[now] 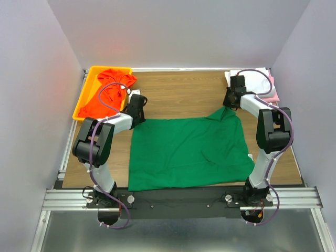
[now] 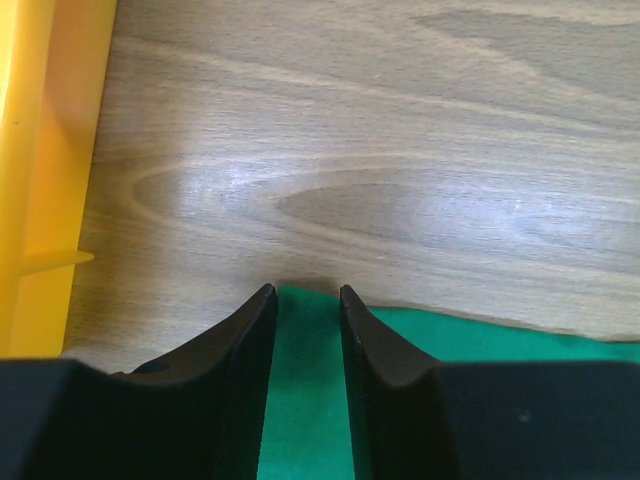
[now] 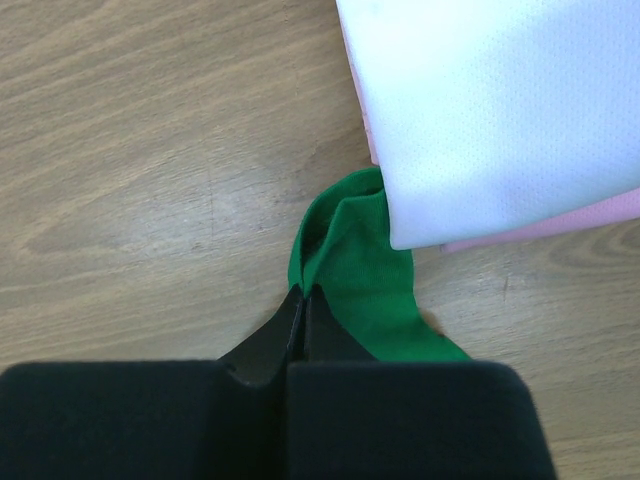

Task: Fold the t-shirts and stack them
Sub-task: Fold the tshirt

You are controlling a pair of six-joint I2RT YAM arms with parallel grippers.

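The dark green t-shirt [image 1: 189, 152] lies spread flat on the wooden table in the top view. My left gripper [image 1: 139, 118] sits low at its far left corner. In the left wrist view that gripper [image 2: 305, 292] has its jaws apart, straddling the green cloth [image 2: 500, 335] at the corner. At the far right corner my right gripper [image 1: 230, 104] is shut on the shirt, and that corner is drawn up toward the back. The right wrist view shows the gripper [image 3: 303, 292] pinching a fold of green cloth [image 3: 370, 280]. An orange-red t-shirt [image 1: 107, 94] lies crumpled at the back left.
The orange-red shirt rests in a yellow tray [image 1: 94, 71], whose wall [image 2: 30, 150] is close on the left of my left gripper. A folded white shirt [image 1: 257, 81] on a pink one [image 1: 273, 96] lies at the back right; the white shirt's corner [image 3: 500, 100] overlaps the pinched green fold.
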